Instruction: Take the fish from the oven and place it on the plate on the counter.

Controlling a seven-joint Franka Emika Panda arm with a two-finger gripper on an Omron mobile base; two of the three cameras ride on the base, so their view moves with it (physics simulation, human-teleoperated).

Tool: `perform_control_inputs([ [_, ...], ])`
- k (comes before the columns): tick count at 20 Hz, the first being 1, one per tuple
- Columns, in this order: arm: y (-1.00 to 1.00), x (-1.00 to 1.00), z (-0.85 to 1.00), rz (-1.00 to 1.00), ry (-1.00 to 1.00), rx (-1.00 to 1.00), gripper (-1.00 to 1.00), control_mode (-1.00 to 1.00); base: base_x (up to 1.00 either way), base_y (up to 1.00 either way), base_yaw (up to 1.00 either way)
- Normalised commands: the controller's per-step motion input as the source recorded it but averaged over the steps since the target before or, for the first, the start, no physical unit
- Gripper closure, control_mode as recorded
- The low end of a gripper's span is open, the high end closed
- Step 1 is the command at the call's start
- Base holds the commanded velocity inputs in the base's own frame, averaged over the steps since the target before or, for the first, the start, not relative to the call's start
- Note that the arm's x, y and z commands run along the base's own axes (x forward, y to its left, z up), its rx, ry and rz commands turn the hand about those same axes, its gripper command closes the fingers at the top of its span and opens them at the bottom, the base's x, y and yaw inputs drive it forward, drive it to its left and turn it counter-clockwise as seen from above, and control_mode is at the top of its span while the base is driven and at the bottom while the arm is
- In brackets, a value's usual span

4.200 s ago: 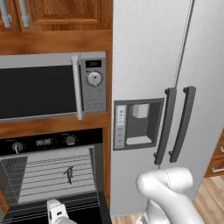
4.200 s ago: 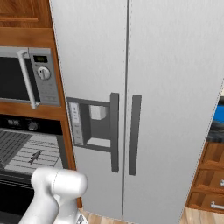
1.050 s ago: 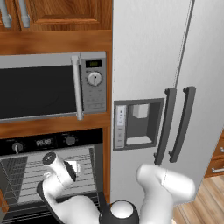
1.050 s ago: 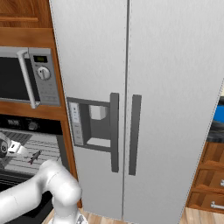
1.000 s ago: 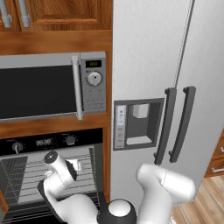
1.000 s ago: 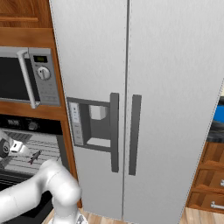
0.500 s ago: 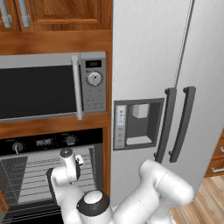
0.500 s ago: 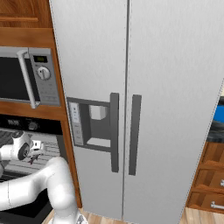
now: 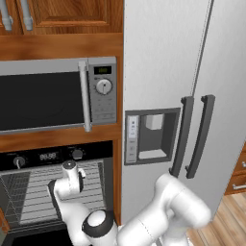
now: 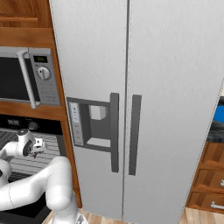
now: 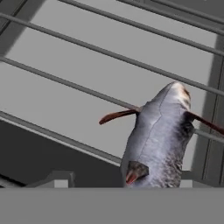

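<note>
Racks of thin silver wire filled the cavity of the black built-in oven (image 9: 43, 192), whose control strip carried two knobs and a small digital display directly under the silver microwave with one dial (image 9: 57, 93). Against those racks the white arm's hand reached in, the fingers (image 9: 77, 185) just below the right-hand oven knob in the left base view and, from the right base view, just left of the wooden post that separated the oven from the tall silver two-door refrigerator (image 10: 144, 105). The fingers (image 10: 37, 146) stood wide apart: from both base cameras the tips were too small to tell, but in the hand view they showed just above the bottom band.

The slim dark grey fish (image 11: 157, 138) lay close before the hand camera, over the rack wires, its body running from the lower middle of that view up toward the right, with thin reddish fins spreading to both sides. The fingers did not have hold of it.

Beyond the refrigerator's right edge, a sliver of bright blue (image 10: 218, 114) showed above wooden drawers (image 10: 210, 183), too cropped to identify.
</note>
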Motion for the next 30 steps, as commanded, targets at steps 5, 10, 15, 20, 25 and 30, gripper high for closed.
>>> perform_control_inputs([
  [5, 0.27, 0.13, -0.47, -0.01, 0.08, 0.0, -1.0, -1.0, 0.0, 0.0, 0.0],
  [10, 0.18, -0.08, -0.95, -0.03, -0.04, 0.0, -1.0, -1.0, 0.0, 0.0, 0.0],
  [15, 0.25, 0.0, -0.55, -0.03, -0.01, 0.01, 1.0, -1.0, 0.0, 0.0, 0.0],
  [20, 0.26, 0.0, -0.53, -0.02, 0.0, 0.01, 1.0, -1.0, 0.0, 0.0, 0.0],
  [25, 0.21, 0.0, -0.52, 0.0, 0.0, 0.01, 1.0, -1.0, 0.0, 0.0, 0.0],
  [30, 0.19, -0.39, -0.44, 0.0, 0.0, 0.0, 1.0, -1.0, 0.0, 0.0, 0.0],
])
